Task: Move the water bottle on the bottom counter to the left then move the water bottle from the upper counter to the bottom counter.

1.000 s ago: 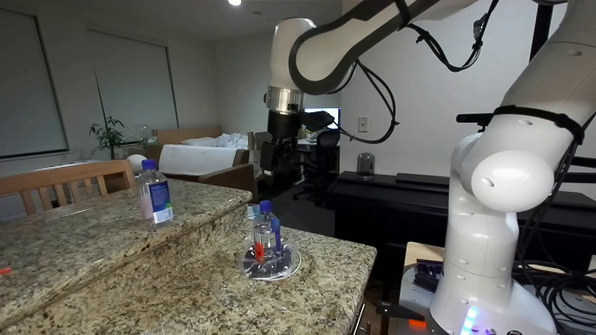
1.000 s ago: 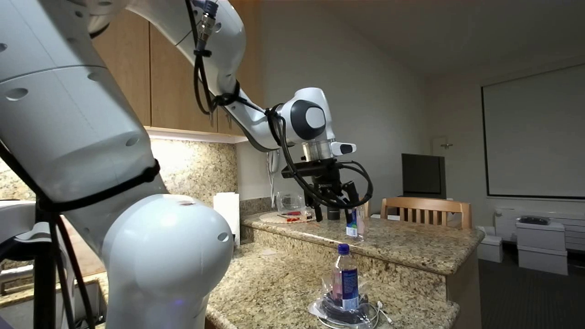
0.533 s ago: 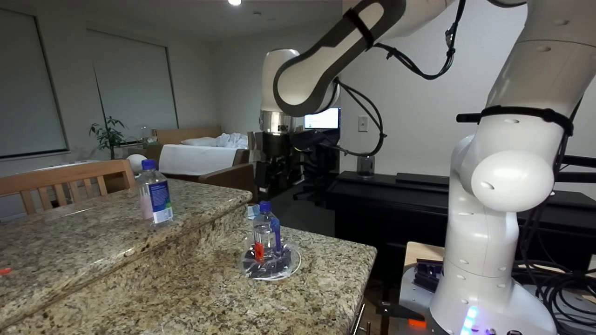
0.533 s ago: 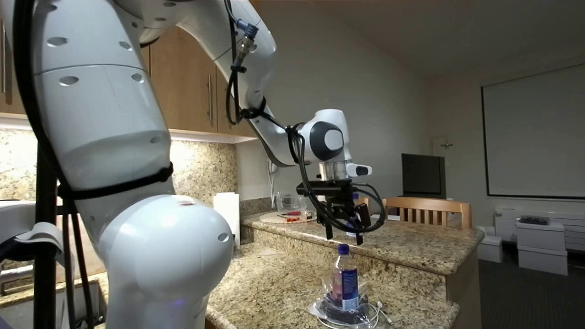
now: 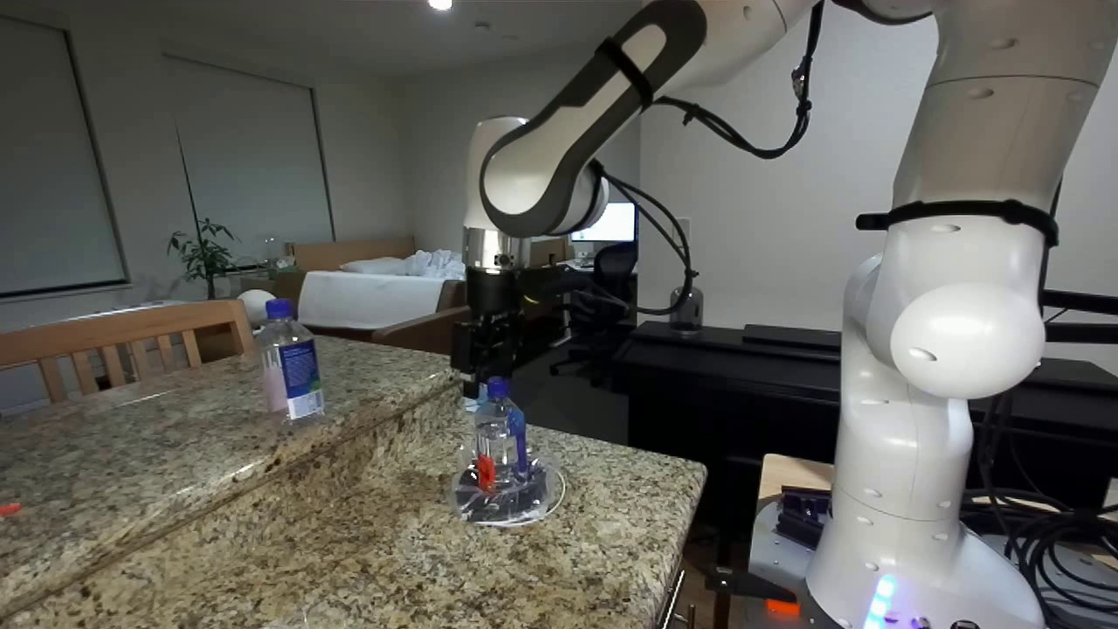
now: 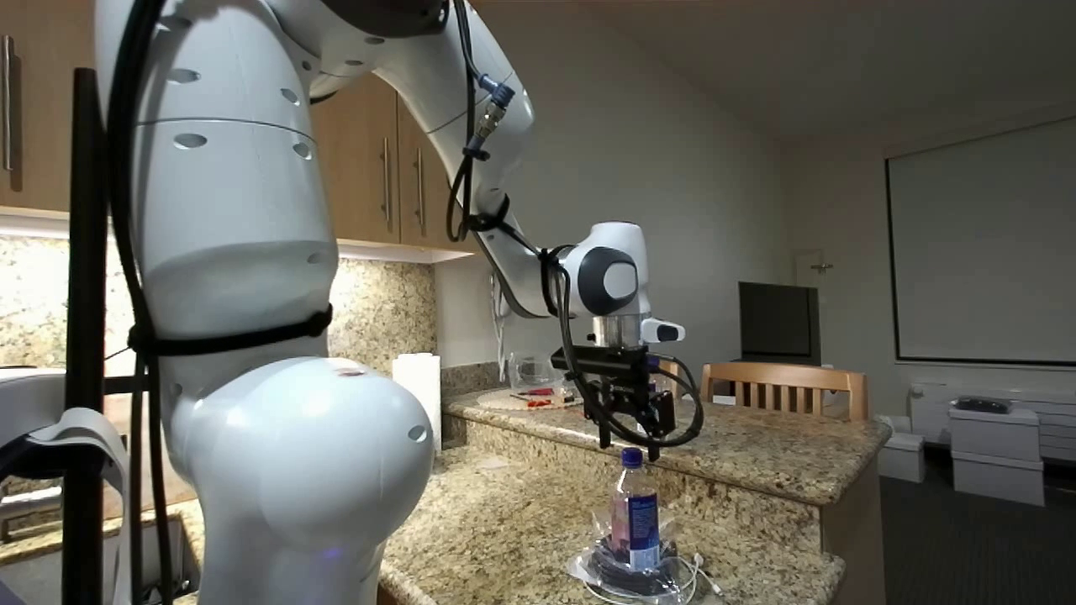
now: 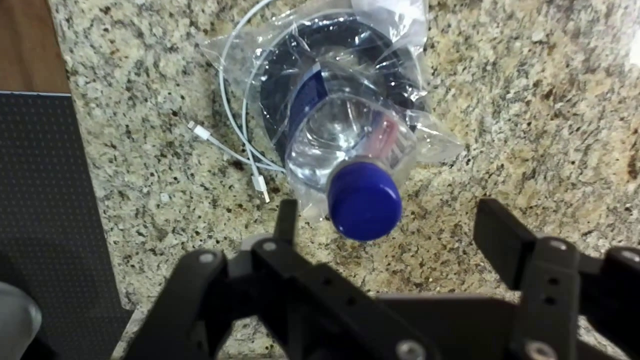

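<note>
The water bottle on the bottom counter [image 5: 500, 437] is clear with a blue cap and blue and reddish marks. It stands upright on a bagged cable coil on the bottom counter [image 5: 384, 559], also in an exterior view [image 6: 640, 521] and the wrist view [image 7: 345, 140]. The water bottle from the upper counter [image 5: 299, 376], with a wide blue label, stands on the upper counter [image 5: 175, 428]; my gripper mostly hides it in an exterior view. My gripper [image 6: 629, 447] is open and empty, just above the lower bottle's cap. In the wrist view the cap shows between the fingers [image 7: 286, 220], nearer the left one.
The clear bag with a dark coil [image 7: 270, 100] and white cable [image 7: 223, 85] lies under the lower bottle. A round board [image 6: 496, 401] with red-handled tools is on the upper counter. A paper roll [image 6: 418, 386] stands behind. A wooden chair [image 6: 782, 382] is beyond the ledge.
My gripper has come down and moved toward the lower bottle, leftward in one exterior view and rightward in the other. It stays open. Both bottles have stayed in place.
</note>
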`<state>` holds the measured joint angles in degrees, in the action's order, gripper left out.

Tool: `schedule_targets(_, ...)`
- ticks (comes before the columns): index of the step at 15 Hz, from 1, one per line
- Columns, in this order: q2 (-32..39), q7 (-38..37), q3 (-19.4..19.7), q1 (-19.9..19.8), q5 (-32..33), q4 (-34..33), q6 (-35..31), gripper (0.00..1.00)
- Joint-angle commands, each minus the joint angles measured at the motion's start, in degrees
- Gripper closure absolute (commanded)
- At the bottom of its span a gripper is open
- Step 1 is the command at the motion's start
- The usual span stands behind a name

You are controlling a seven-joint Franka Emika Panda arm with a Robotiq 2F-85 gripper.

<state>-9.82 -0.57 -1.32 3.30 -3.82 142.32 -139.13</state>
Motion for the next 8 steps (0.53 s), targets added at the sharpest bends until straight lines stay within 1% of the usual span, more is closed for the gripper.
schedule_targets(1, 2.8, -4.1, -1.1, -1.2, 4.9, -2.0, 0.1, 0.40)
schedule_targets(4, 4.2, -6.7, -1.0, -1.5, 8.4, -2.5, 0.4, 0.61)
schedule_targets(8, 4.5, -8.0, -1.0, -1.2, 10.2, -3.3, 1.3, 0.86)
